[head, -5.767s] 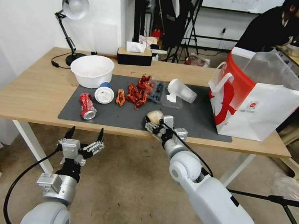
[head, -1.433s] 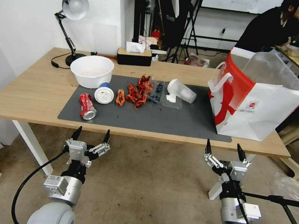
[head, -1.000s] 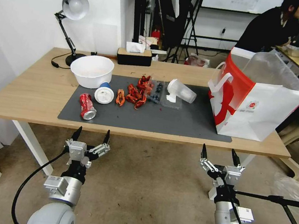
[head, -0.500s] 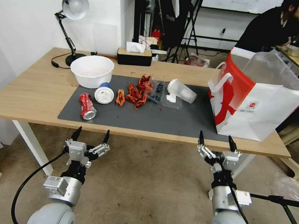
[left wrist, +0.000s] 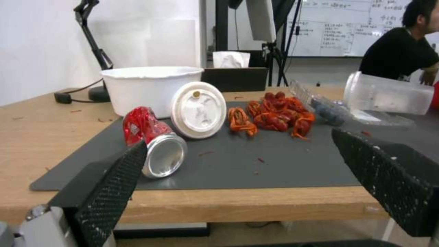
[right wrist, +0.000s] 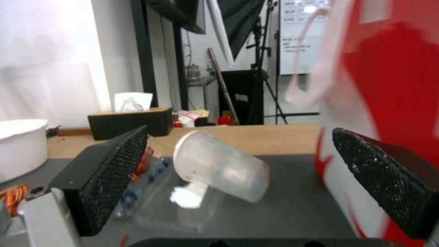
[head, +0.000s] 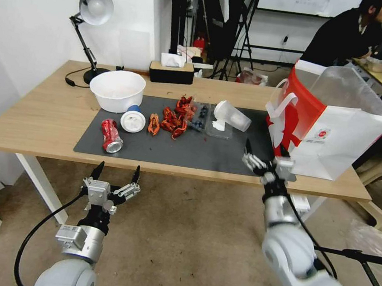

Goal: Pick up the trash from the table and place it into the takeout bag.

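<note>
The surface (head: 41, 115) is a long slab of pale wood grain on white legs, with a flat, dark grey rectangular mat (head: 190, 152) laid across its middle. At the right end of the mat stands the takeout bag (head: 335, 142), a tall, stiff white paper carrier with red side panels, a looped white handle and a crinkled clear lining rising from its mouth. Near the left end sits a round, smooth-walled white bowl (head: 116, 90). Beside the bowl a white cup (head: 133, 120) with a blue base lies on its side, its round lid facing the front edge, and a crushed red soda can (head: 111, 136) of dented metal lies just in front of it. A heap of glossy red-orange shells (head: 173, 117) sits mid-mat, next to a clear plastic tray (head: 201, 116). A translucent, tapered plastic cup (head: 232, 116) lies tipped over nearby.

The right gripper (head: 264, 153) hangs over the mat's front right part, just beside the bag, its black textured fingers spread wide and empty, the tipped cup beyond them in the wrist view. The left gripper (head: 117, 171) sits below the front edge, fingers wide apart, holding nothing.
</note>
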Controlling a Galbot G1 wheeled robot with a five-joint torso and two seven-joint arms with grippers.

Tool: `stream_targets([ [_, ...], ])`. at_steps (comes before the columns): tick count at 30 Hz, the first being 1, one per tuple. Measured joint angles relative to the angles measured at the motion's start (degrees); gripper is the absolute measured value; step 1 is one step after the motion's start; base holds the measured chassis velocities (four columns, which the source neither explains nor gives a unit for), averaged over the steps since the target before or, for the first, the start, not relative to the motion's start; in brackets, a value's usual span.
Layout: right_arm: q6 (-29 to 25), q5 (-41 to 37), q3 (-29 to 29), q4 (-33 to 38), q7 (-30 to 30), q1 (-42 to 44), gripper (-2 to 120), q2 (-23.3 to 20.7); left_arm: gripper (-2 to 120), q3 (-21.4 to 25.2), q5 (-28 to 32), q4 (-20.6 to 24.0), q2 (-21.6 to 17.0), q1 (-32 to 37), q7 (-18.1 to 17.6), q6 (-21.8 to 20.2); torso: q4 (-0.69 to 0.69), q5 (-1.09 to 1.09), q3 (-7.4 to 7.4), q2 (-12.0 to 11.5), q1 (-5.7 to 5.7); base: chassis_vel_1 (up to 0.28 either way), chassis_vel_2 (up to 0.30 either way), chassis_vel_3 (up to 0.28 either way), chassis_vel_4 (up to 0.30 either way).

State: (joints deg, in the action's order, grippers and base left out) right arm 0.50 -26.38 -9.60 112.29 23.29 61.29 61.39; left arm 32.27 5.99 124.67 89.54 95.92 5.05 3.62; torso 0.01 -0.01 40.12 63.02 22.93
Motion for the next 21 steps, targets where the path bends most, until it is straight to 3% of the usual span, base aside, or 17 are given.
stream_targets([
  [21,5.3,-4.8,14.0,-18.8,1.0,-23.4,100,1.1,100,0.1,-0.4,0.3,0.7,0.4,0.0,0.8,0.0,0.0,0.0,0.0,0.0,0.0,0.0,0.0,0.0],
])
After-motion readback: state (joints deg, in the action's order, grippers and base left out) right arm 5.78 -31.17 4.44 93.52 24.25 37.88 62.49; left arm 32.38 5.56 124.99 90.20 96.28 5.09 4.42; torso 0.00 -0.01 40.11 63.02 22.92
